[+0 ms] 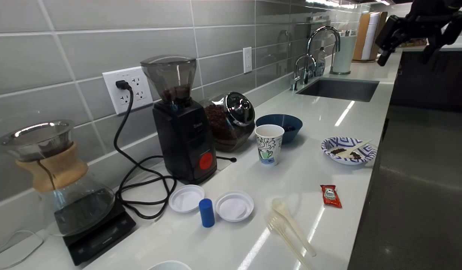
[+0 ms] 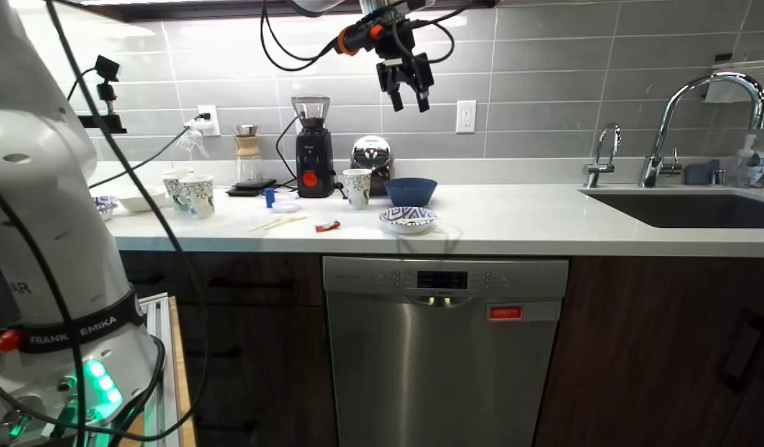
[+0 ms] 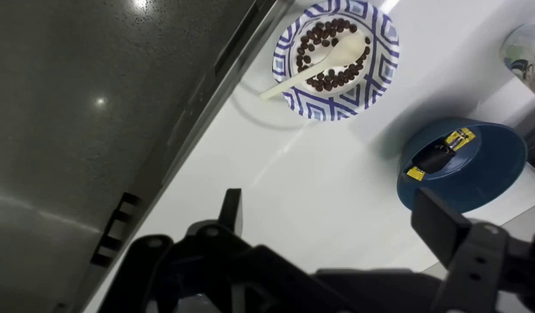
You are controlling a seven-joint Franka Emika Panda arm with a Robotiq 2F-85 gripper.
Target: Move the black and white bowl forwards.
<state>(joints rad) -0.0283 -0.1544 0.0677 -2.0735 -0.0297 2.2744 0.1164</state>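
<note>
My tool [image 2: 411,107] hangs above the tabletop [image 2: 512,214], spread wide, holding nothing. Patterned bowl [image 3: 382,71] with beans [image 3: 335,81] and spoon [image 3: 330,61] by the near edge; blue bowl [image 3: 500,161] farther back.

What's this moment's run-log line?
jaws: open, empty, above counter | patterned bowl: on counter, ungripped | contents: beans, overhanging spoon

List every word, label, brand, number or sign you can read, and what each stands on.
"DIRTY": red sign on the dishwasher.
"FRANK EMIKA": black band on the robot arm, a cable crossing between the words.
"AR": the robot arm's side, possibly part of a longer word.
Too small or blurred: print on coffee grinder, red packet, scale, wall outlet, bottle, control panel.
</note>
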